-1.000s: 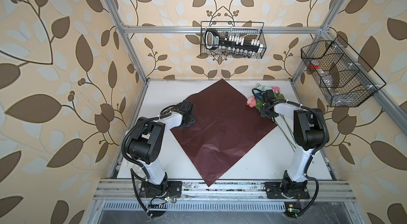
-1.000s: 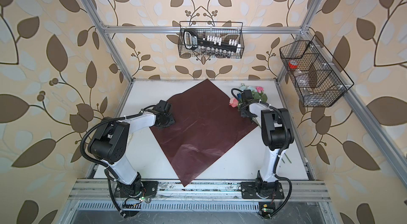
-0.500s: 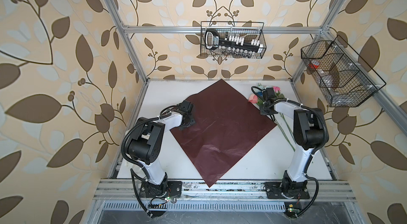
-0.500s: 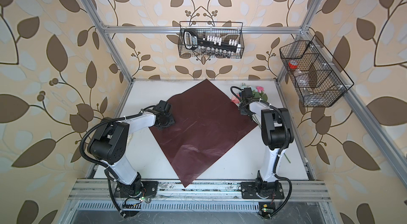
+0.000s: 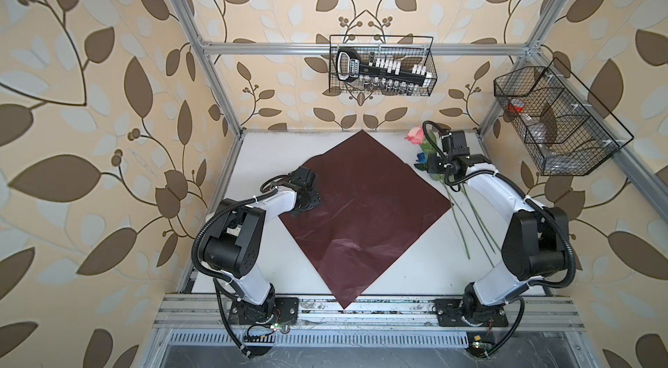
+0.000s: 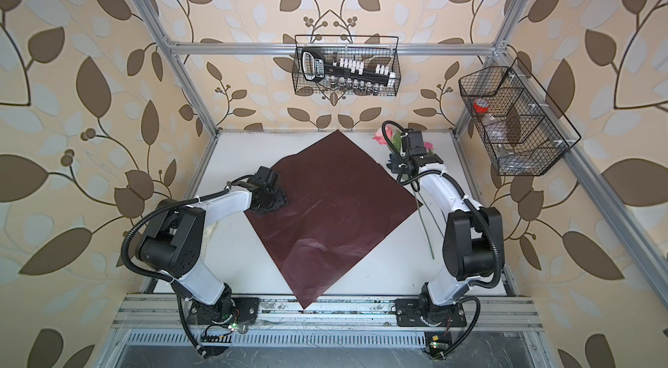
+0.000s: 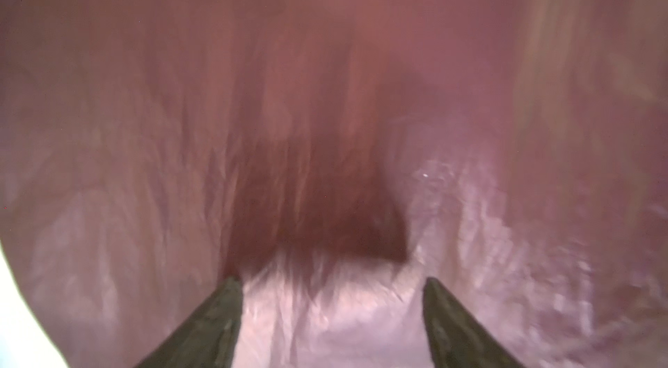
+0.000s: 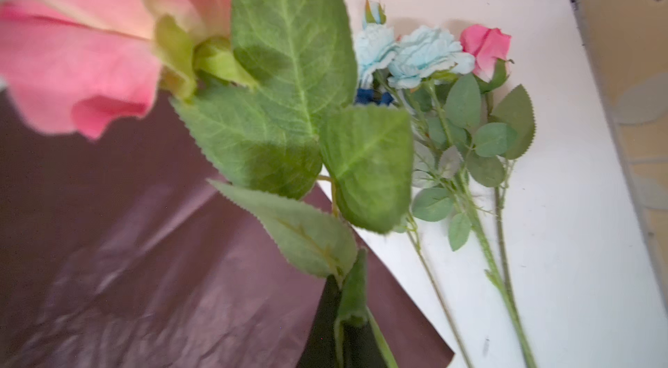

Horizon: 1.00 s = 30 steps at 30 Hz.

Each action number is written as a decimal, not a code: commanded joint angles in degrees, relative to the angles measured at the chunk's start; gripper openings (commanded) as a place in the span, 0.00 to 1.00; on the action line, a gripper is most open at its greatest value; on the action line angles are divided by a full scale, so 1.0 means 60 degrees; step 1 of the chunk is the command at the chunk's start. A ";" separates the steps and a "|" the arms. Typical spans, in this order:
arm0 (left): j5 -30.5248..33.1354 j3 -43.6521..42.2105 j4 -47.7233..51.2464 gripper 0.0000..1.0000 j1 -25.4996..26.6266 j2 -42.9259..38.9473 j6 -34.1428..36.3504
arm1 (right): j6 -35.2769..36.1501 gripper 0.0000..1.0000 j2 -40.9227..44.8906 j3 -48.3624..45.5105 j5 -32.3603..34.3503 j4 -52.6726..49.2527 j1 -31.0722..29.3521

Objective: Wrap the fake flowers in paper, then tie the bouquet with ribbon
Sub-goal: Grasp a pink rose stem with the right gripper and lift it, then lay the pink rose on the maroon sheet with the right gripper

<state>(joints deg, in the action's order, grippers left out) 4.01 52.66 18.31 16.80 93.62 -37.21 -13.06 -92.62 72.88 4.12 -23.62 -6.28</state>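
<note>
Leaf-papered wall [image 5: 289, 4] behind the red sheet [image 5: 361, 210] carries a wire basket [image 5: 379, 36] holding a socket set [image 5: 383, 69]. My left pincer [image 7: 332, 281] gapes over the sheet; my right pincer [image 8: 356, 312] clamps a pink rose [image 8: 72, 40].

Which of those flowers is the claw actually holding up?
The large pink rose: the right claw grips it by its stem, raised off the table, while the pale-blue blooms and the smaller pink rose lie flat on the white table.

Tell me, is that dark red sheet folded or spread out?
Spread out: the wrapping sheet lies flat, a full diamond on the table.
</note>
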 commanded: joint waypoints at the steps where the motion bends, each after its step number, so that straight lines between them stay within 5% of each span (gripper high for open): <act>1: -0.0364 -0.0022 0.0114 0.90 -0.0060 -0.0731 0.0181 | -0.1639 0.00 0.0247 -0.0458 -0.2246 0.0644 -0.0204; 4: -0.0579 0.0029 0.0268 0.99 -0.0060 -0.1261 0.0250 | -0.2590 0.00 0.0150 -0.0311 -0.2951 0.1272 -0.0639; 14: -0.1251 -0.0316 0.0636 0.99 -0.0060 -0.2909 0.0260 | -0.6471 0.00 -0.1619 0.0360 -0.4972 0.4527 -0.1550; 30: -0.1979 -0.1028 0.0132 0.99 -0.0060 -0.2640 0.0096 | -1.0211 0.00 -0.6004 0.3427 -0.4782 0.7105 -0.1887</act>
<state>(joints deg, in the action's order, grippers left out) -6.13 46.72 20.29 16.80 77.01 -36.21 -69.49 -125.25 90.13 -25.08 16.16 -17.26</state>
